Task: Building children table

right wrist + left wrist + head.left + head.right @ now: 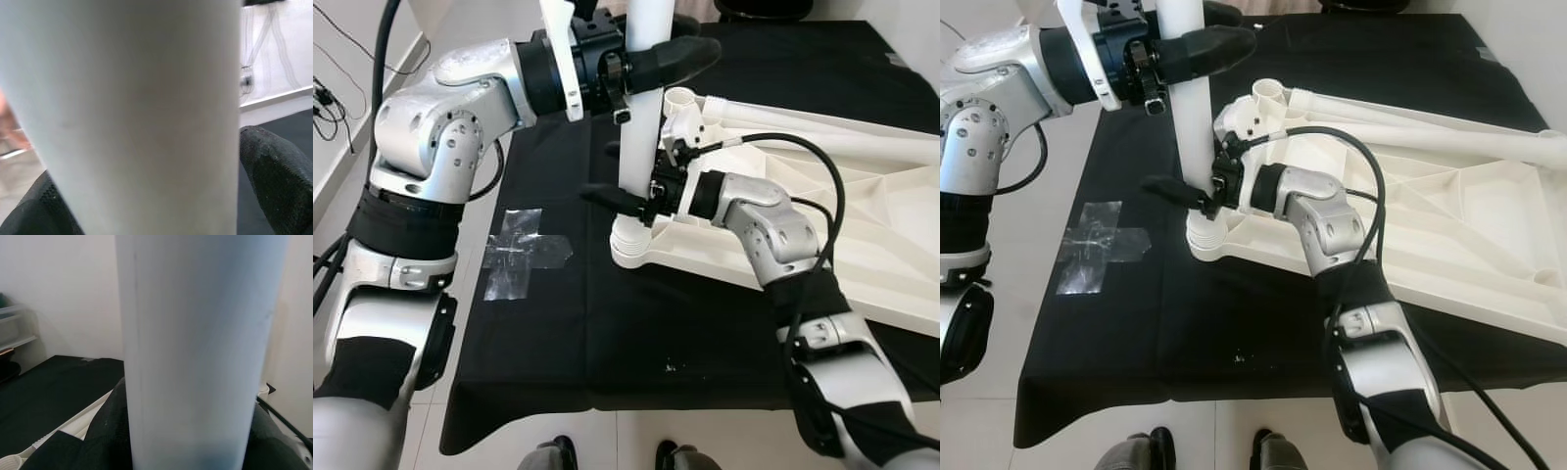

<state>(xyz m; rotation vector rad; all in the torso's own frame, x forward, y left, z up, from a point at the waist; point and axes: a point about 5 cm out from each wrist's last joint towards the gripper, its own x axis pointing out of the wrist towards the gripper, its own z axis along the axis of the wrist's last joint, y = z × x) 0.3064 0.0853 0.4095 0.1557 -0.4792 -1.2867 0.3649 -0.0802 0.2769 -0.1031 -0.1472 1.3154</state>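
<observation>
Both sets of jaws are around the same white table leg (641, 117), which stands upright at the near corner of the upturned white tabletop (862, 225). The left gripper (680, 54) holds the leg high up, its black fingers (671, 59) wrapped round the tube from the robot's left, and in the left wrist view the tube (195, 347) stands right against the lens with a dark finger at either side. The right gripper (626, 201) is open around the leg low down, just above the round socket (634, 250) at the tabletop's corner in which the leg's foot sits; one of its fingers (605, 196) pokes out past the tube to the robot's left. The tabletop lies underside up, ribs showing, on a black cloth (558, 323) that covers the worktop. A second white leg (803, 122) lies along the far edge of the tabletop, beside another open socket (680, 98). On the cloth to the robot's left of the upright leg, a cross of clear tape (519, 250) is stuck flat.
</observation>
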